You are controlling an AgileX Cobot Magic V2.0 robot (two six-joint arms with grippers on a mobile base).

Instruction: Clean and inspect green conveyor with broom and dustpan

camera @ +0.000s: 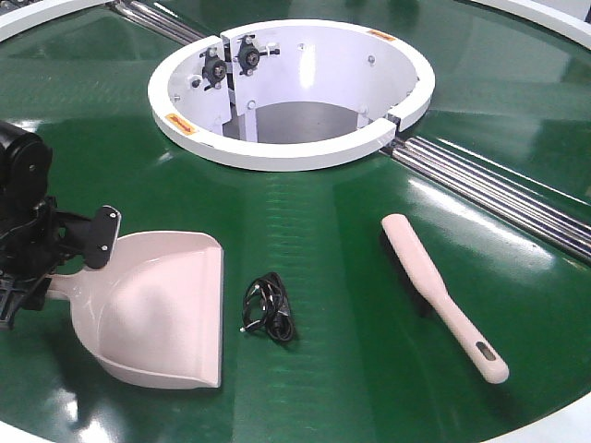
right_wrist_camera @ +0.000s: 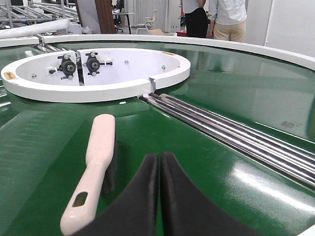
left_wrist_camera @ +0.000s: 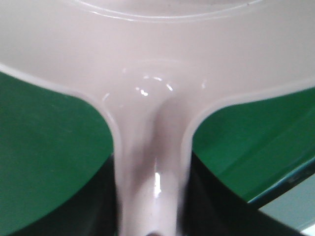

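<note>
The pale pink dustpan [camera: 166, 314] lies on the green conveyor [camera: 332, 240] at the left, its wide edge facing right. My left gripper [camera: 57, 272] is shut on the dustpan's handle [left_wrist_camera: 150, 187], which runs up between the dark fingers [left_wrist_camera: 93, 209] in the left wrist view. Off to the right, the broom [camera: 443, 295] lies flat, handle end toward the front. In the right wrist view my right gripper [right_wrist_camera: 159, 164] is shut on nothing, just right of the broom [right_wrist_camera: 96, 157] and above the belt. The right gripper is outside the front view.
A small tangle of black cable [camera: 270, 309] lies between dustpan and broom. The white ring-shaped hub [camera: 291, 148] sits behind. Silver rollers [camera: 499, 194] run from the hub toward the right. Two people [right_wrist_camera: 214, 19] stand beyond the far rim.
</note>
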